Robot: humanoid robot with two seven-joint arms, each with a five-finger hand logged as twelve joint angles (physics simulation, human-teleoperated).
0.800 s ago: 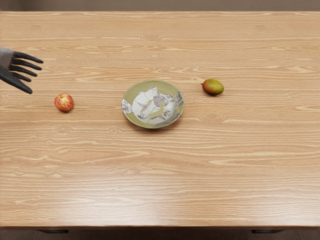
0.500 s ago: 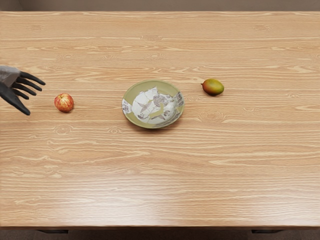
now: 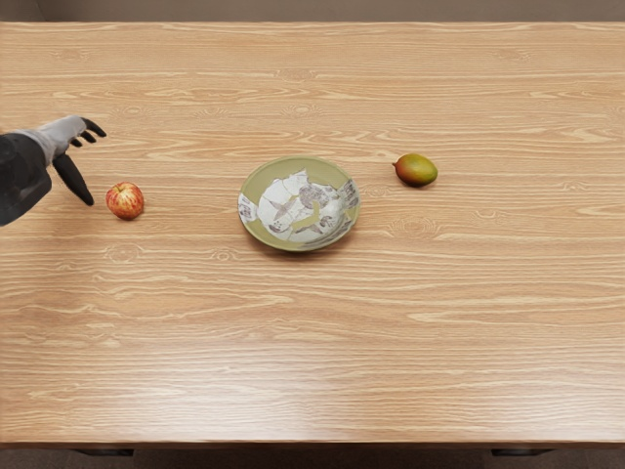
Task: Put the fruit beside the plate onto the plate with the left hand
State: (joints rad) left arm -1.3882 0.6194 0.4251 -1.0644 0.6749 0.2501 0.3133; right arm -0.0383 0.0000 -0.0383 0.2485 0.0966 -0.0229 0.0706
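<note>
A red apple (image 3: 125, 200) lies on the table left of the plate (image 3: 252, 181), an olive-green dish with a grey and white pattern inside. A green and red mango (image 3: 416, 170) lies to the plate's right, closer to it than the apple. My left hand (image 3: 80, 154) comes in from the left edge, just up and left of the apple, fingers spread and holding nothing. Its thumb points down toward the apple without touching it. The right arm does not show.
The wooden table (image 3: 312, 332) fills the view, with its front edge near the bottom of the picture.
The left hand has come further in from the left edge toward the apple and has turned, thumb now pointing down. Apple, mango and plate have not moved.
</note>
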